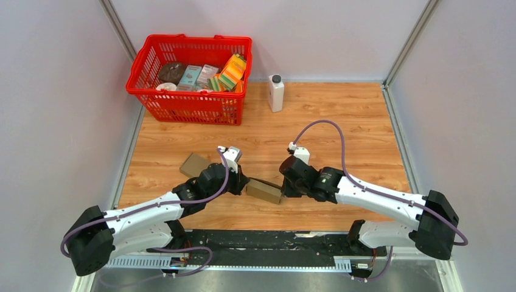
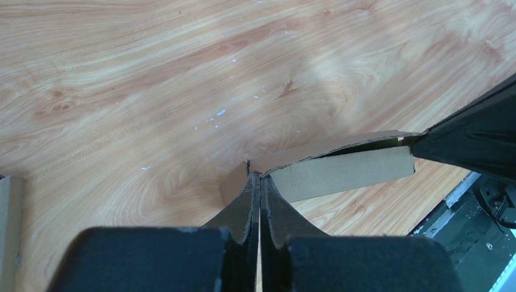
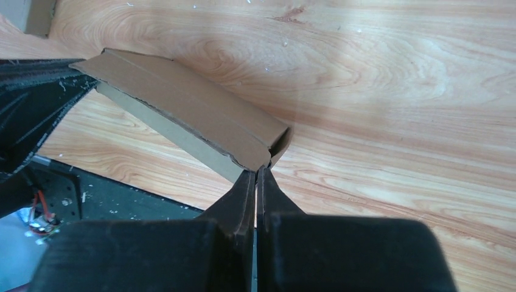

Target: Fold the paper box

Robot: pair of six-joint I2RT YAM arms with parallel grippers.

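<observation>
paper box (image 1: 264, 191) is held low over the front middle of the table (image 1: 341, 121); left gripper (image 2: 260, 182) pinched tight on one end, right gripper (image 3: 258, 173) clamped on the opposite corner; looks mid-fold to me; next, I'd guess one side must tuck a flap

- Overhead camera: high behind both arms (image 1: 152, 213), looking down on the whole surface (image 1: 341, 121) from afar.
- Wrist cameras: each looks along its claw, left claw (image 2: 260, 177) and right claw (image 3: 256, 173), close above the wood.
- All share the cardboard box (image 1: 265, 190), wrists from opposite ends.
</observation>
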